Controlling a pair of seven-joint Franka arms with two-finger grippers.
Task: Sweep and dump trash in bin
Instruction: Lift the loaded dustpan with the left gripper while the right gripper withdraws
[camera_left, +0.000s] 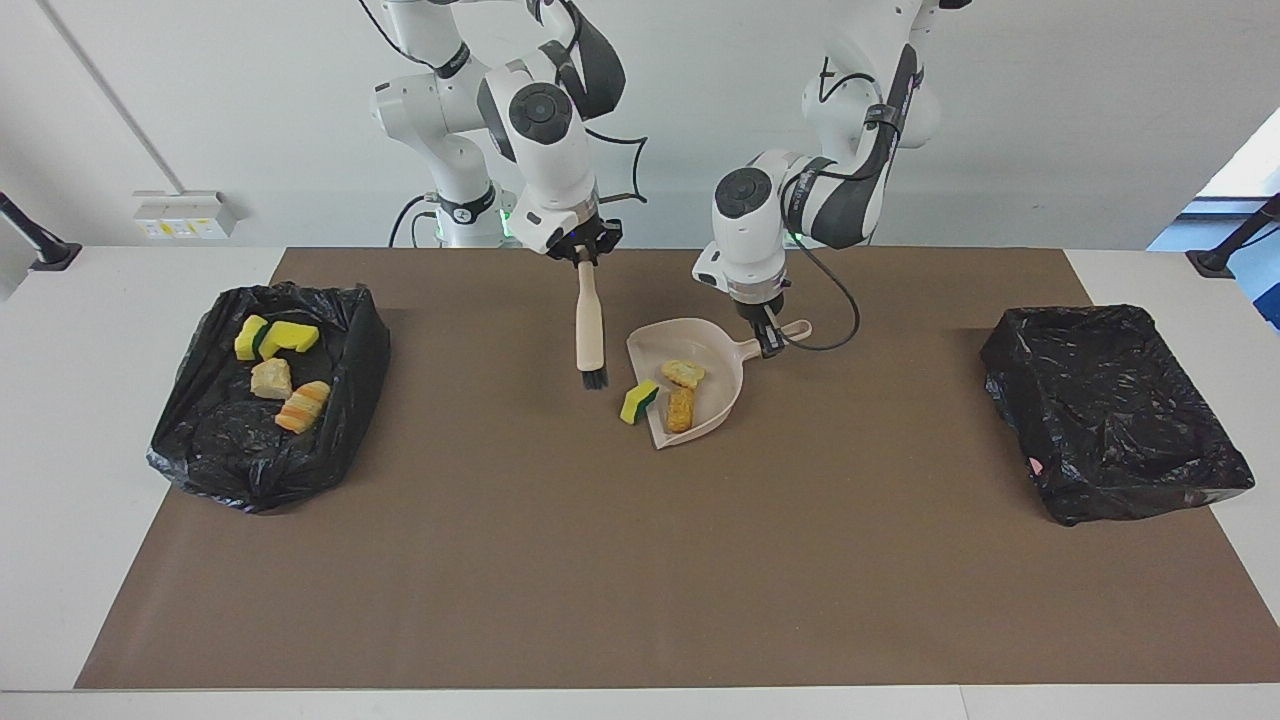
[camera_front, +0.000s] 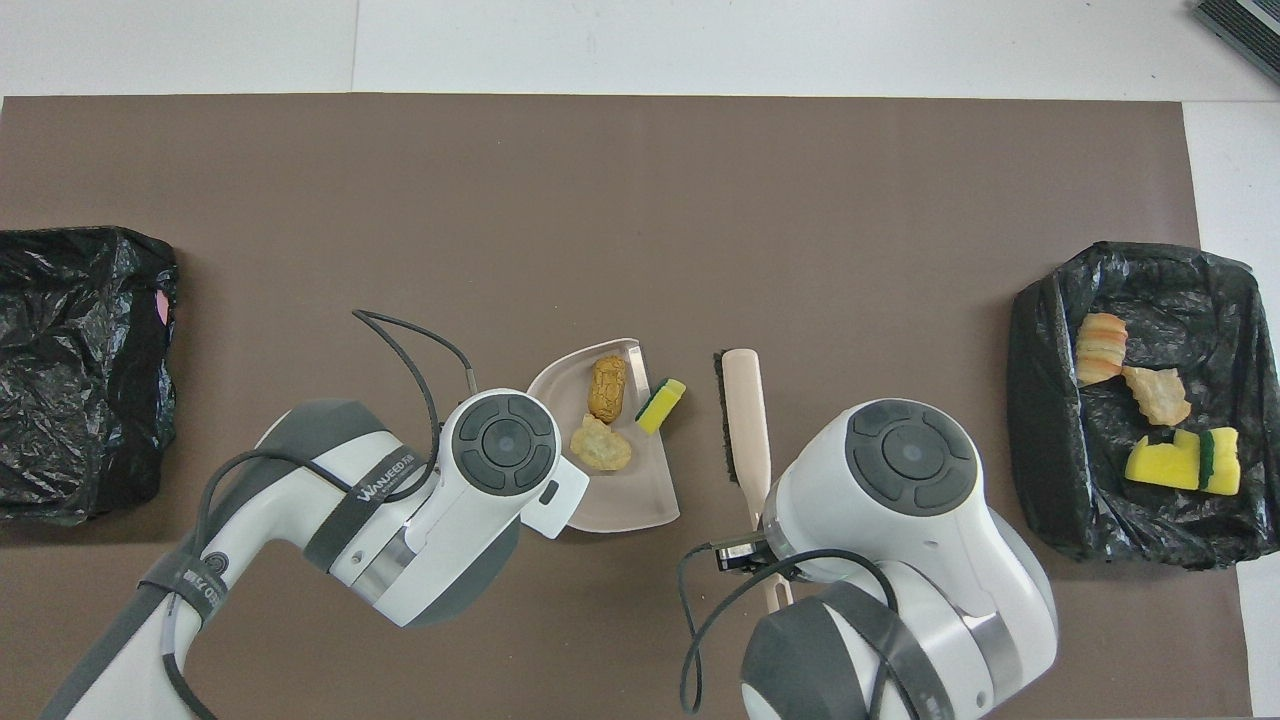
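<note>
My right gripper (camera_left: 585, 256) is shut on the handle of the beige hand brush (camera_left: 592, 335), which hangs bristles down just over the mat beside the dustpan. The brush (camera_front: 745, 420) stands apart from the pan. My left gripper (camera_left: 768, 340) is shut on the handle of the beige dustpan (camera_left: 715, 400), which rests on the mat. In the dustpan (camera_front: 620, 500) lie a beige lump (camera_front: 600, 455) and an orange-brown piece (camera_front: 606, 388). A yellow sponge chunk with a green edge (camera_left: 638, 401) lies at the pan's open lip, partly on the mat.
A black-lined bin (camera_left: 330, 420) at the right arm's end of the table holds several scraps, among them yellow sponges (camera_left: 285, 337). A second black-lined bin (camera_left: 1110, 410) sits at the left arm's end. A brown mat (camera_left: 640, 560) covers the table.
</note>
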